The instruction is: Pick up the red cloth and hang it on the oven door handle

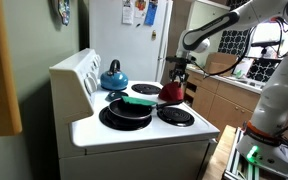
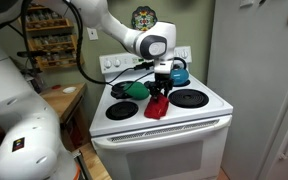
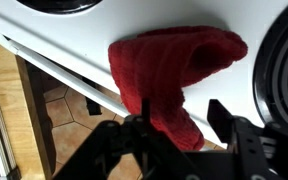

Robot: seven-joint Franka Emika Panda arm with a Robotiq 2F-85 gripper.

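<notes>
The red cloth point(image 3: 169, 70) lies bunched on the white stove top near its front edge, between the burners. It shows in both exterior views point(image 1: 171, 92) point(image 2: 156, 105), with one end raised toward my gripper. My gripper point(image 3: 181, 125) hangs right over it point(image 2: 162, 82) point(image 1: 179, 72). Its fingers are apart, with the raised end of the cloth between them. The cloth touches one finger and stands clear of the other. The white oven door handle point(image 2: 184, 128) runs along the stove's front below the cloth.
A black pan point(image 1: 124, 112) with a green item point(image 2: 134, 89) sits on a burner beside the cloth. A blue kettle point(image 1: 114, 74) stands at the back. A black burner point(image 2: 190, 98) is on the cloth's other side. A fridge point(image 2: 259, 80) stands next to the stove.
</notes>
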